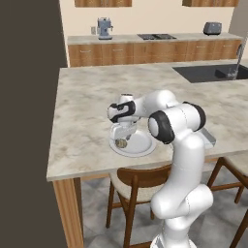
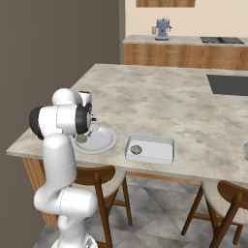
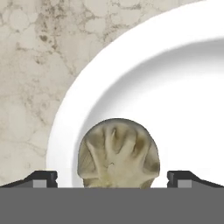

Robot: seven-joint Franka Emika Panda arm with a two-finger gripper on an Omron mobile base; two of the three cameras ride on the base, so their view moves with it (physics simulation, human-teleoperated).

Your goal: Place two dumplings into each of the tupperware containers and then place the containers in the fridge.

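Item: small lumpy tan-brown dumpling with pale creases, lying near the rim of a round white plate on the mottled beige stone counter. Position relative to the two-finger gripper: in the hand view the dumpling sits directly ahead, centred between the two dark fingertips, which stand wide apart with a clear gap on each side and touch nothing; the pincer is open and empty. Long axis: the piece is nearly round, slightly wider across the finger line, so no turn of the wrist appears needed; judged next step is a straight descent and close. Destination: a shallow very light grey rectangular plastic container, just beside the plate on the arm's right, already holding one dumpling.
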